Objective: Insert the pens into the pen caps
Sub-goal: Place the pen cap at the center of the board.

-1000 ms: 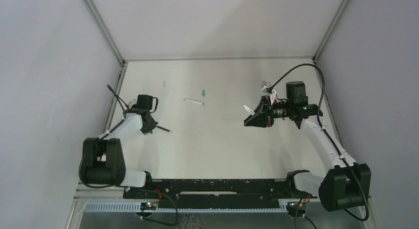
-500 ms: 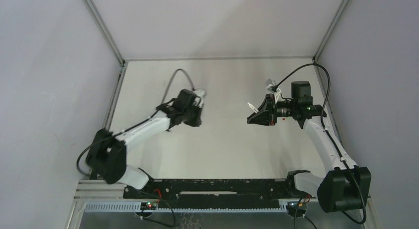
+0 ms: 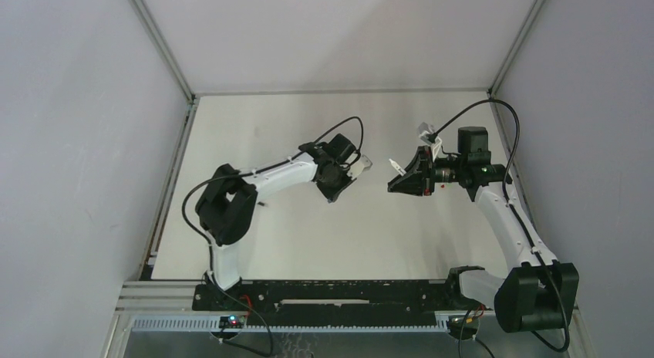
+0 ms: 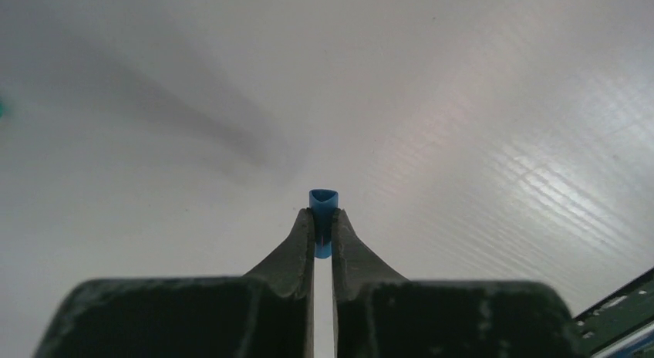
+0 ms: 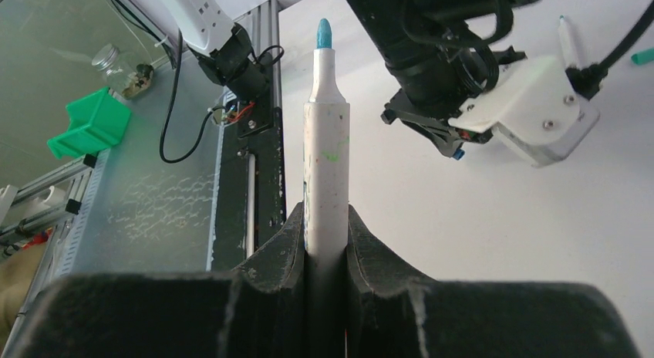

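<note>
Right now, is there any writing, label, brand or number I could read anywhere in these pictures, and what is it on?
No readable text anywhere.
The white pen in the right gripper: only green specks, no print.
The blue cap in the left gripper: plain.
The glass jar and green bin in the background: no lettering visible.

The top external camera looks steeply down from above the near edge, taking in the whole bench. Each wrist camera sits close behind its own jaws, facing along them. The right wrist view shares the left gripper with the overhead one.
</note>
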